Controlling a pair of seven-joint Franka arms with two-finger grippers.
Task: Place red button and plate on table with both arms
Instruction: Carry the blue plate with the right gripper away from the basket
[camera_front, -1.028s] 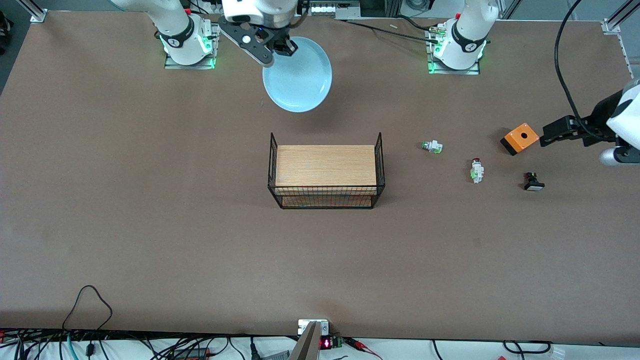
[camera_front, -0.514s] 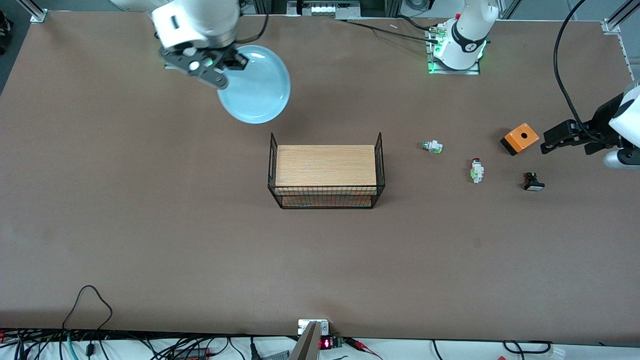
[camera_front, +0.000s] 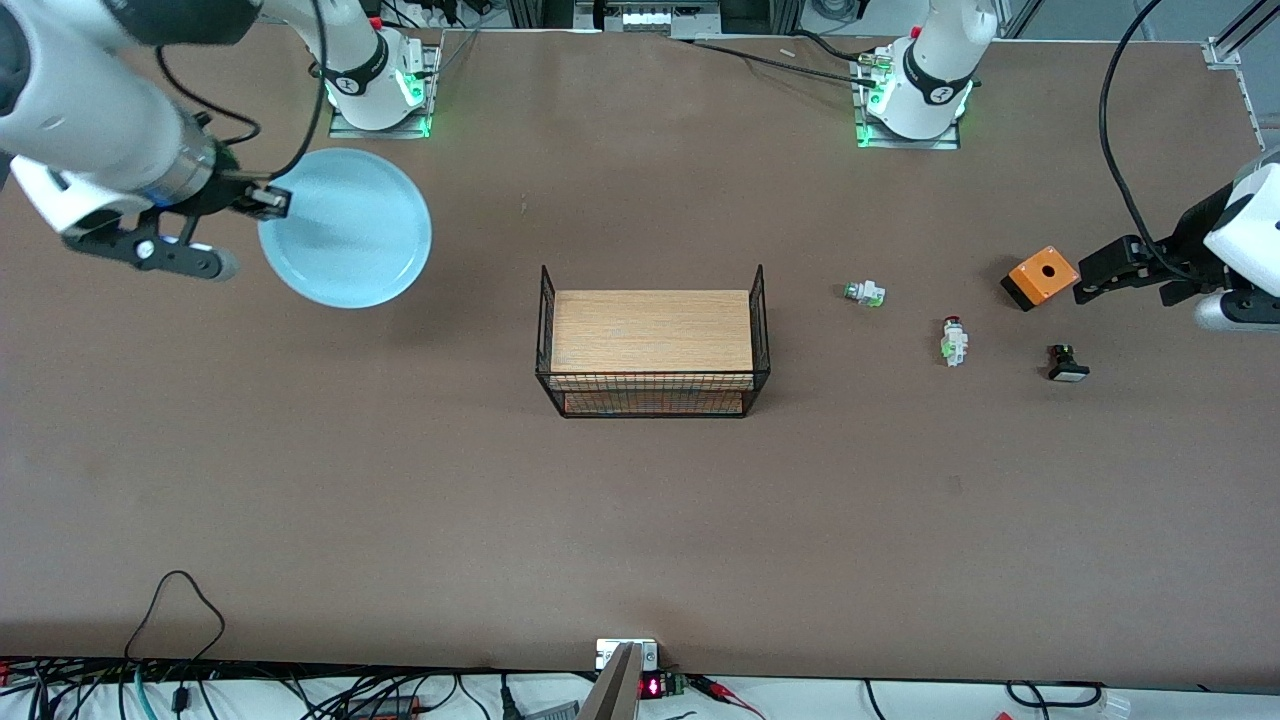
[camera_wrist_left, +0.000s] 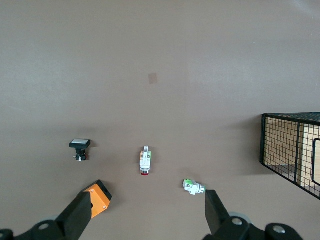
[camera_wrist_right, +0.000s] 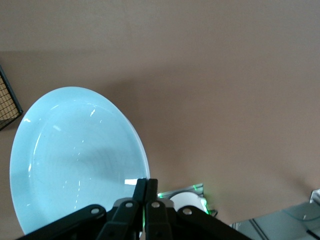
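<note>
My right gripper is shut on the rim of the pale-blue plate and holds it in the air over the table, toward the right arm's end. The right wrist view shows the plate clamped at its edge by my right gripper. The red button lies on the table toward the left arm's end. My left gripper is open and empty in the air beside the orange box. In the left wrist view the red button lies ahead of my left gripper.
A wood-topped black wire rack stands mid-table. A green-capped button and a black-and-white button lie near the red button. They show in the left wrist view too, with the green-capped button near one fingertip.
My right arm has swung the plate from over the table's middle, near the bases, toward the right arm's end. The left gripper has barely shifted.
</note>
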